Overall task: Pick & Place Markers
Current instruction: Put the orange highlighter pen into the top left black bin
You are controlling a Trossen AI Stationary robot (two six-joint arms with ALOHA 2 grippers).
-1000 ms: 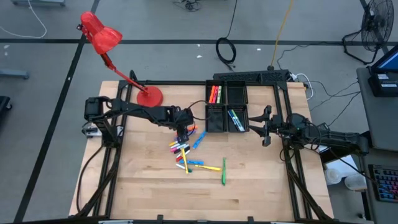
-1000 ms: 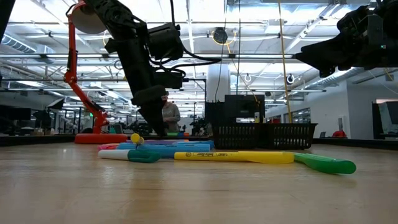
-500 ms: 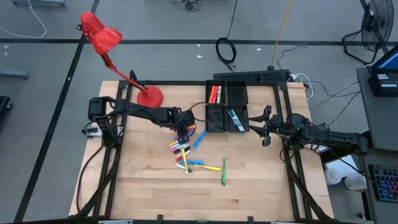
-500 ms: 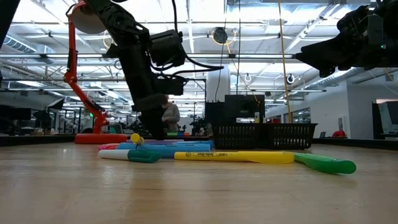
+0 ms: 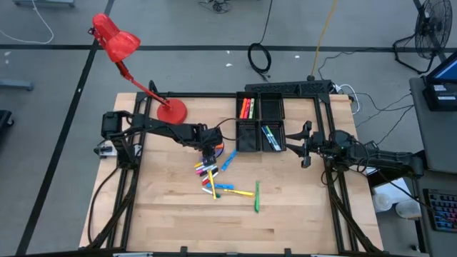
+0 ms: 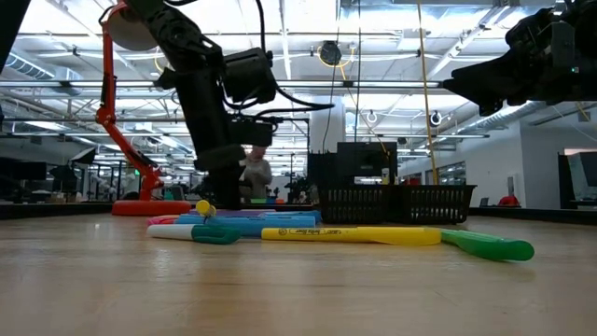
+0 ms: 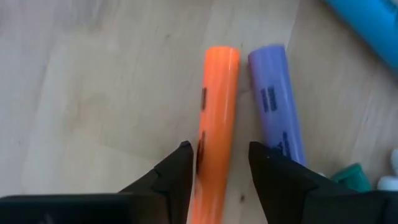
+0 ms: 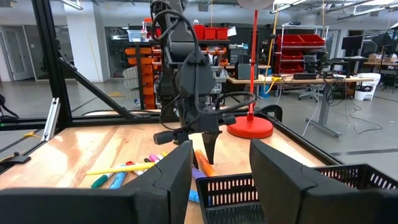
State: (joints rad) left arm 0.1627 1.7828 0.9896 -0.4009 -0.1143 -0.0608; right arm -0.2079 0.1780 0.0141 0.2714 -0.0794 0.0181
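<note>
A loose pile of markers (image 5: 213, 175) lies flat on the wooden table, with a yellow marker (image 5: 243, 192) and a green marker (image 5: 257, 196) at its right edge. More markers lie in the black tray (image 5: 260, 125). My left gripper (image 5: 210, 148) points down, low over the far end of the pile. It is open, and its fingers stand on either side of an orange marker (image 7: 217, 112) that lies flat beside a purple marker (image 7: 277, 106). My right gripper (image 5: 305, 146) waits open above the table, right of the tray. My left gripper comes from above with its fingers along the orange marker, one on each side of its near end (image 7: 208, 168). One finger (image 7: 181, 165) stands right against the marker's side. Whether it touches the marker I cannot tell. The marker lies flat on the table.
A red desk lamp has its base (image 5: 171, 111) on the table's far left part. The tray holds orange, red and green markers (image 5: 246, 108) in one compartment and blue and teal ones (image 5: 270, 137) in another. Bare wood (image 5: 186, 221) lies toward the near edge.
My left gripper has sunk a little toward the pile and edged slightly toward the table's left. The markers have stayed where they were.
</note>
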